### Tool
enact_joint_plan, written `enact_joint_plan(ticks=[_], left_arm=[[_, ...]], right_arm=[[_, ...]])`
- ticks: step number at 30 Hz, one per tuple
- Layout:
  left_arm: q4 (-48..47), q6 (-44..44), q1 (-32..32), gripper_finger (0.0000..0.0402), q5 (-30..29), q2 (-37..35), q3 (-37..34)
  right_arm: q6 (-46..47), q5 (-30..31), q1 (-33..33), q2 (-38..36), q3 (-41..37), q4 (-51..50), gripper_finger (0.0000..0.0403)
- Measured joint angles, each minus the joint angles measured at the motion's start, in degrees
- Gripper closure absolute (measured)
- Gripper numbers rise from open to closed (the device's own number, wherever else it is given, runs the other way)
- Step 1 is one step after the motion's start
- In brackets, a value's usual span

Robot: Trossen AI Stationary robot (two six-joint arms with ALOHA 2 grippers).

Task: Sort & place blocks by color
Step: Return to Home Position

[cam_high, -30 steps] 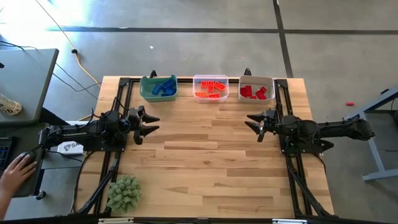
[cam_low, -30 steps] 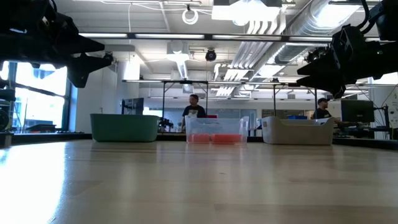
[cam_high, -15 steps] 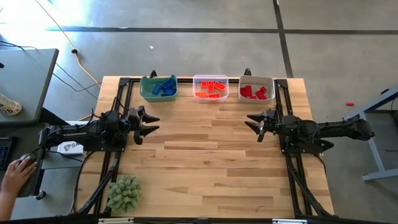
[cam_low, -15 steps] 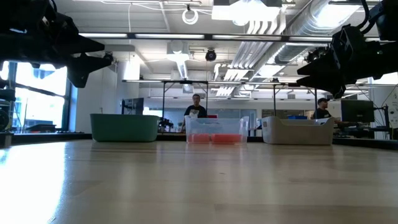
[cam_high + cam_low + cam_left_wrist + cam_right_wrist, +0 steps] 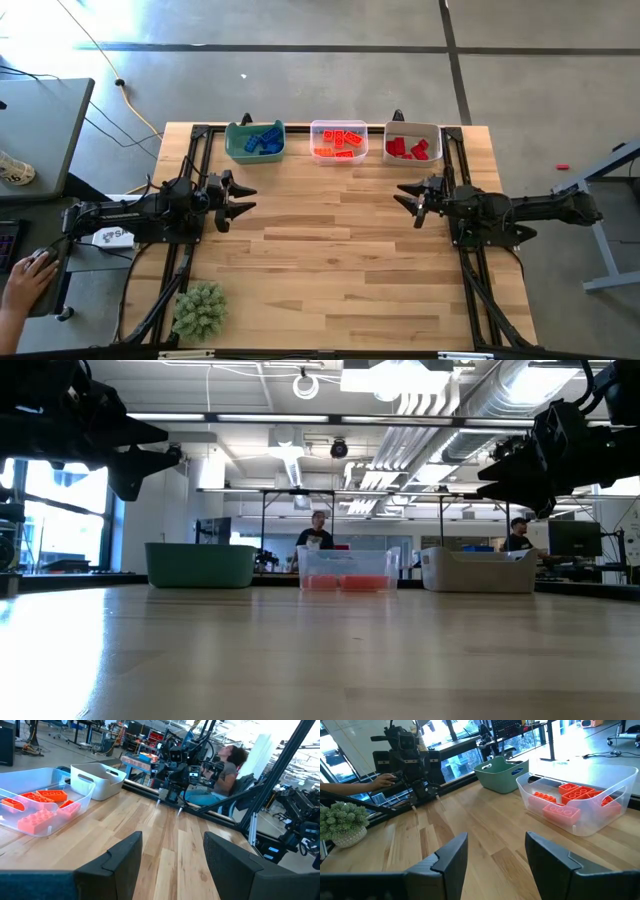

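**Sorting looks finished.** Blue blocks [image 5: 265,140] are seen in the green bin [image 5: 229,147], orange blocks [image 5: 338,143] in the transparent bin [image 5: 314,130], and red blocks [image 5: 409,149] in the gray bin [image 5: 438,132]. All three bins are lined up along the far edge of the surface [image 5: 330,250]. No block is seen loose on the wood. The left hand [image 5: 243,199] is held above the surface's left side, fingers spread w/ nothing btwn them. The right hand [image 5: 404,196] is held opposite, near the right side, likewise spread & empty. Both are well apart from the bins.

The step in hand is judged to be the return to rest, and it looks all but complete. To be done well:
- Fingers should be left apart & empty.
- Each hand should be drawn back along its own side w/o crossing the middle.
- Height should be held above the bin rims.
- The last motion should be slowed so no jolt is passed to the bins.
- Room should be given to the green plant clump [image 5: 199,308] at the near left corner.

Exact no. of blocks per bin cannot be counted, as pieces overlap. In the low view only the transparent bin's contents are shown; the green & gray walls hide theirs. Spots under the left arm [image 5: 130,215] & right arm [image 5: 520,212] are covered, so a stray block there cannot be ruled out. A person's hand [image 5: 25,275] off the surface's left side is cut off by the frame edge.
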Motion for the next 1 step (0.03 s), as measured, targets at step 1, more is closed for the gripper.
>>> enact_joint_plan(ticks=[1], left_arm=[[0.0,0.0,0.0,0.0202,0.0,0.0,0.0]], right_arm=[[0.0,0.0,0.0,0.0,0.0,0.0,0.0217]])
